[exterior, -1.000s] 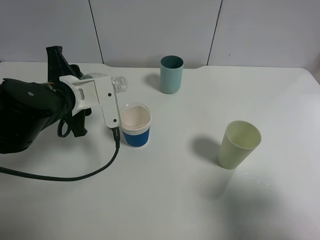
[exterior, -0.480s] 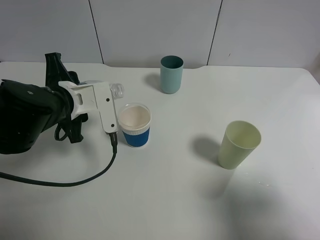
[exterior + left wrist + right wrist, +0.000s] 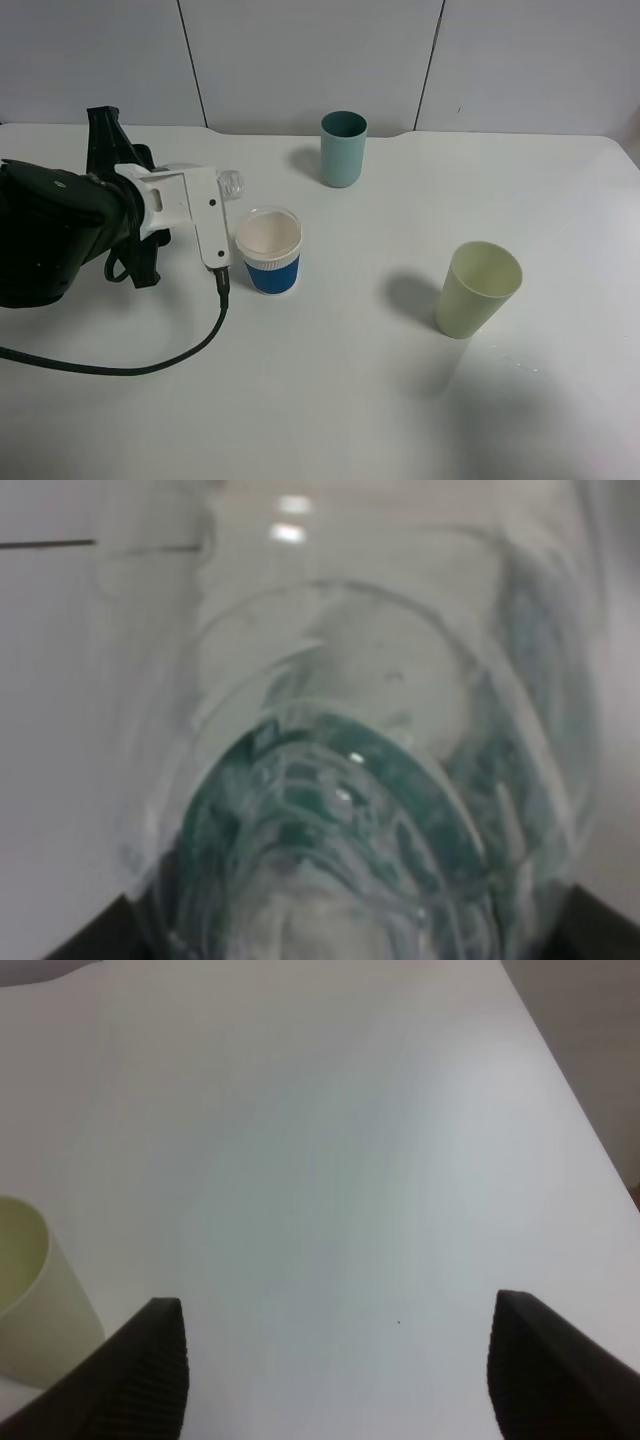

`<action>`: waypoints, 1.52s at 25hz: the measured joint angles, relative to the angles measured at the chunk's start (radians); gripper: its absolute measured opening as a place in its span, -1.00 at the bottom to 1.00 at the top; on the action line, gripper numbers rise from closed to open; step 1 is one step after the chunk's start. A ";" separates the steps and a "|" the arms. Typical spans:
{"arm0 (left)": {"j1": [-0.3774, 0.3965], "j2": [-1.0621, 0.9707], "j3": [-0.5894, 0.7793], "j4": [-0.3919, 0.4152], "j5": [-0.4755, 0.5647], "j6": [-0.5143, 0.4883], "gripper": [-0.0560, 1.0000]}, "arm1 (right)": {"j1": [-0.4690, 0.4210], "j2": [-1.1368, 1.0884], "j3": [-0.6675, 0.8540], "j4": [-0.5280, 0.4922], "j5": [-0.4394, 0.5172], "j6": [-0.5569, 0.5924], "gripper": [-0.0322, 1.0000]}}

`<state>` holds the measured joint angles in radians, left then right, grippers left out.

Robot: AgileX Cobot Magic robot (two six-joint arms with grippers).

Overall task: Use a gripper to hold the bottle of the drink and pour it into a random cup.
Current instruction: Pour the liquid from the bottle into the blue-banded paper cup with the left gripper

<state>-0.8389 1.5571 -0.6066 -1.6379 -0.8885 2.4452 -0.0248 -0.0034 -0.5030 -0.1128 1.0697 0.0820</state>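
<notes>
My left gripper (image 3: 205, 205), a white boxy head on the black arm, is shut on the clear bottle of the drink (image 3: 231, 183). Only the open neck shows past the head, tilted toward the right. The bottle mouth is just left of and behind the rim of the blue and white paper cup (image 3: 269, 250), which stands upright. In the left wrist view the bottle (image 3: 340, 810) with its green label fills the picture. My right gripper (image 3: 340, 1380) is open and empty over bare table; it is outside the exterior high view.
A teal cylindrical cup (image 3: 343, 148) stands at the back middle. A pale green tapered cup (image 3: 478, 288) stands at the right and also shows in the right wrist view (image 3: 30, 1300). A black cable (image 3: 150, 358) loops on the table in front of the left arm.
My left gripper has shifted a little to the left and turned, still holding the bottle. The bottle mouth has moved slightly down and left. The cups have not moved.
</notes>
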 joint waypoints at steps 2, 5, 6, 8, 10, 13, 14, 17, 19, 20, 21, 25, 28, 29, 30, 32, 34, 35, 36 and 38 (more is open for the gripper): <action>0.000 0.000 -0.010 0.000 -0.011 0.005 0.06 | 0.000 0.000 0.000 0.000 0.000 0.000 0.29; 0.000 0.000 -0.031 0.013 -0.018 0.006 0.06 | 0.000 0.000 0.000 0.000 0.000 0.000 0.29; 0.000 0.000 -0.037 0.021 -0.020 0.007 0.06 | 0.000 0.000 0.000 0.000 0.000 0.000 0.29; 0.000 0.000 -0.039 0.040 -0.021 0.007 0.06 | 0.000 0.000 0.000 0.000 0.000 0.000 0.29; 0.000 0.011 -0.039 0.061 -0.030 0.009 0.06 | 0.000 0.000 0.000 0.000 0.000 0.000 0.29; 0.000 0.040 -0.040 0.070 -0.045 0.021 0.06 | 0.000 0.000 0.000 0.000 0.000 0.000 0.29; 0.000 0.049 -0.042 0.071 -0.046 0.027 0.06 | 0.000 0.000 0.000 0.000 0.000 0.000 0.29; 0.000 0.069 -0.057 0.069 -0.047 0.040 0.06 | 0.000 0.000 0.000 0.000 0.000 0.000 0.29; 0.000 0.071 -0.070 0.067 -0.048 0.047 0.06 | 0.000 0.000 0.000 0.000 0.000 0.000 0.29; 0.000 0.071 -0.076 0.071 -0.048 0.049 0.06 | 0.000 0.000 0.000 0.000 0.000 0.000 0.29; 0.000 0.072 -0.082 0.072 -0.048 0.051 0.06 | 0.000 0.000 0.000 0.000 0.000 0.000 0.29; 0.000 0.073 -0.086 0.097 -0.048 0.057 0.06 | 0.000 0.000 0.000 0.000 0.000 0.000 0.29; 0.000 0.077 -0.086 0.116 -0.048 0.057 0.07 | 0.000 0.000 0.000 0.000 0.000 0.000 0.29; 0.000 0.078 -0.086 0.124 -0.048 0.061 0.07 | 0.000 0.000 0.000 0.000 0.000 0.000 0.29; 0.000 0.078 -0.086 0.128 -0.048 0.065 0.07 | 0.000 0.000 0.000 0.000 0.000 0.000 0.29; 0.000 0.078 -0.086 0.131 -0.048 0.079 0.07 | 0.000 0.000 0.000 0.000 0.000 0.000 0.29; 0.000 0.078 -0.086 0.132 -0.050 0.092 0.07 | 0.000 0.000 0.000 0.000 0.000 0.000 0.29; 0.000 0.079 -0.086 0.133 -0.054 0.096 0.07 | 0.000 0.000 0.000 0.000 0.000 0.000 0.29; 0.000 0.079 -0.086 0.133 -0.058 0.101 0.07 | 0.000 0.000 0.000 0.000 0.000 0.000 0.29; 0.000 0.079 -0.086 0.134 -0.074 0.103 0.07 | 0.000 0.000 0.000 0.000 0.000 0.000 0.29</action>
<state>-0.8389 1.6358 -0.6928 -1.5036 -0.9623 2.5481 -0.0248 -0.0034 -0.5030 -0.1128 1.0697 0.0820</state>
